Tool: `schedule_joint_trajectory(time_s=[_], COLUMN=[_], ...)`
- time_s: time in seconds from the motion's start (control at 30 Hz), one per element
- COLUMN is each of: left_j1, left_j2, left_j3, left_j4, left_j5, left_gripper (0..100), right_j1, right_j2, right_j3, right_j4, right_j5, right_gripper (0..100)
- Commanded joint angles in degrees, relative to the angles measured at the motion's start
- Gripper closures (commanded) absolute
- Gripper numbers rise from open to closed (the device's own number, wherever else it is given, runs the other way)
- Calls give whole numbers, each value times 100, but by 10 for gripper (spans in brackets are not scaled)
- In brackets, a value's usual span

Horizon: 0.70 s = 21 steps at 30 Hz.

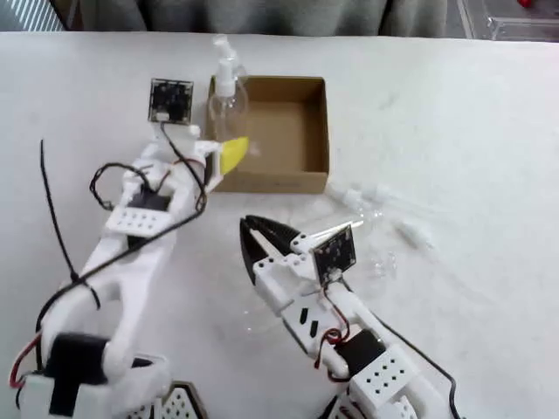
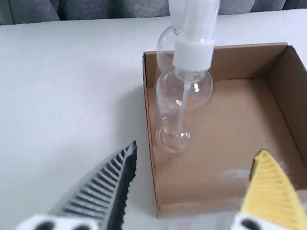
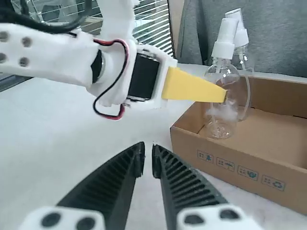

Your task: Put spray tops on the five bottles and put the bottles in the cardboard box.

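Two clear bottles with white spray tops stand upright in the left side of the cardboard box (image 1: 301, 131): the front bottle (image 2: 183, 91) (image 3: 221, 103) and a second bottle (image 2: 165, 40) (image 3: 242, 48) right behind it. My left gripper (image 2: 192, 187) (image 1: 220, 157) is open just short of them. Its yellow finger (image 2: 266, 191) (image 3: 192, 88) hangs over the box floor and its grey finger (image 2: 108, 191) is outside the box wall. My right gripper (image 3: 147, 160) (image 1: 251, 234) is shut on nothing, low over the table in front of the box.
Loose clear bottles (image 1: 376, 227) and white spray tops (image 1: 410, 232) lie on the white table (image 1: 472, 131) to the right of the box. The box's other half (image 2: 249, 110) holds nothing. The left arm's cables (image 1: 113, 175) loop out beside it.
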Motion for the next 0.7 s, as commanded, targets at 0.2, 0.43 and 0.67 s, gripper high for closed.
schedule_joint_trajectory(time_s=[0.2, 0.43, 0.67], left_j1=[119, -752, -2035], left_j2=[-2765, -4673, -6202], left_j3=[1327, 2629, 3868], left_j4=[1978, 2787, 2769], left_j5=[-62, -53, -53], left_gripper=[646, 646, 646], right_j1=[347, 303, 312], right_j2=[-13, -57, -22], right_j3=[70, 70, 70], right_j4=[119, 505, 514], right_j5=[651, 914, 914], right_gripper=[983, 983, 983])
